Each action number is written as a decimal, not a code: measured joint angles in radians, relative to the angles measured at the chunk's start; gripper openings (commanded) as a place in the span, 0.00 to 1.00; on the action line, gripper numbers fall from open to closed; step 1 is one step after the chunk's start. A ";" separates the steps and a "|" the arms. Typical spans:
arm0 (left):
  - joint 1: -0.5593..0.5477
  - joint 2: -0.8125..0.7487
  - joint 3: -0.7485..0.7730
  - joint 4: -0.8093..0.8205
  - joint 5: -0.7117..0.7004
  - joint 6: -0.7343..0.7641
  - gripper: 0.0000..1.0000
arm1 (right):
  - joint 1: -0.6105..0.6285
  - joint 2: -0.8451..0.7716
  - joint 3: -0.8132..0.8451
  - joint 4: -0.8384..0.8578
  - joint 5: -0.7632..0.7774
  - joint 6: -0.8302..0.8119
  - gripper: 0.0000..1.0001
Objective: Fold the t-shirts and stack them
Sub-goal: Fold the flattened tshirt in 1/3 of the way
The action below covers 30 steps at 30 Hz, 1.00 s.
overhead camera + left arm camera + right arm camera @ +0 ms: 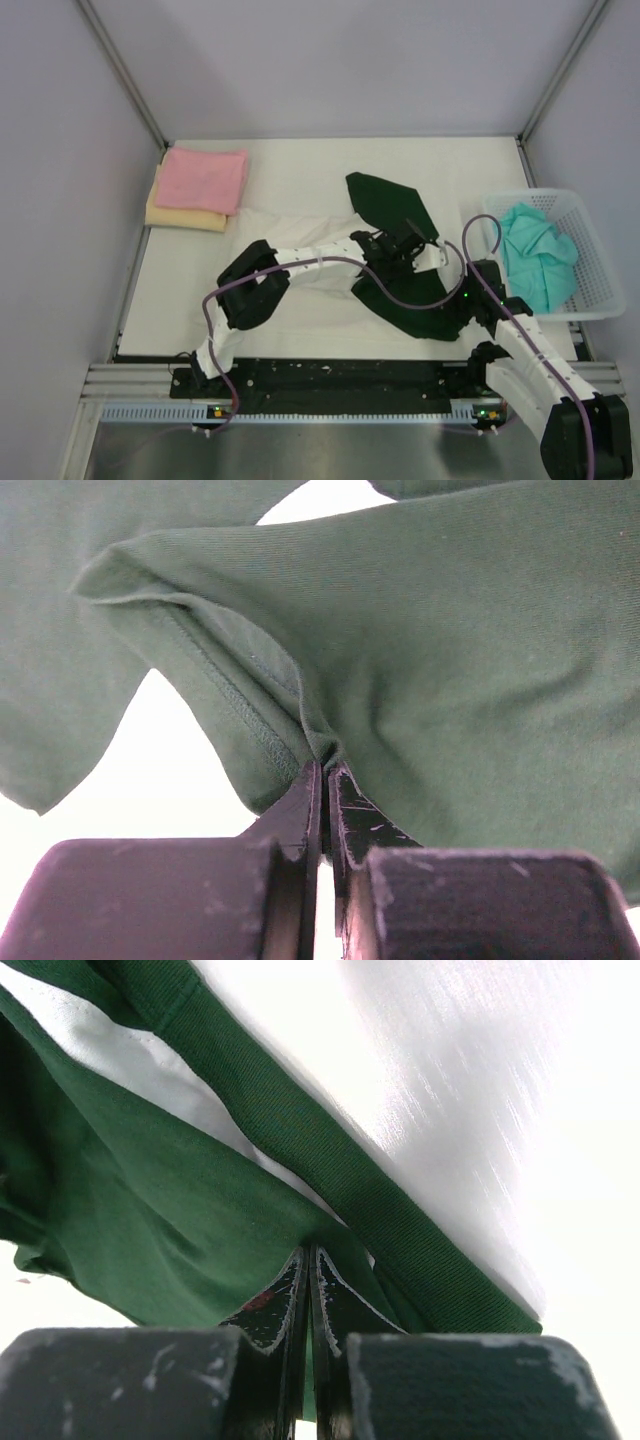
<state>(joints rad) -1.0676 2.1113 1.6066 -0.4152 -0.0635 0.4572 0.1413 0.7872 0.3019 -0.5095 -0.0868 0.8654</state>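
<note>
The left gripper [325, 770] was clamped on a hemmed fold of the green tee [395, 205], lying on the table [300, 160] — the right gripper [305, 1255] pinched its green edge. A pink tee [205, 178] lay folded far left.

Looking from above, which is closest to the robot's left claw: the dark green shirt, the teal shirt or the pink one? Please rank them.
1. dark green shirt, pinched in the left gripper, mid-table.
2. teal shirt, in the basket on the right.
3. pink shirt, folded at the far left corner.
</note>
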 measured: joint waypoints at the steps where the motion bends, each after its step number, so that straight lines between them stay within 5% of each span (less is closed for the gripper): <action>1: 0.006 -0.013 0.000 -0.004 0.006 -0.003 0.01 | 0.000 0.000 0.000 0.000 0.001 0.000 0.00; 7: 0.087 -0.063 0.000 -0.004 0.042 -0.021 0.01 | 0.000 0.000 0.000 0.000 0.007 0.001 0.00; 15: 0.212 -0.063 -0.015 -0.011 0.033 -0.047 0.21 | 0.000 0.001 0.000 0.000 0.007 0.001 0.00; 27: 0.253 -0.060 -0.027 -0.017 -0.103 -0.062 0.43 | 0.000 -0.012 0.001 -0.011 0.025 -0.001 0.00; 30: 0.284 -0.107 -0.093 -0.021 -0.103 -0.043 0.52 | 0.000 -0.027 0.022 -0.037 0.042 -0.018 0.07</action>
<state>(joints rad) -0.7837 2.0045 1.5135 -0.4362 -0.1665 0.4145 0.1413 0.7597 0.3237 -0.5465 -0.0452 0.8471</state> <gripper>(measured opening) 0.443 0.009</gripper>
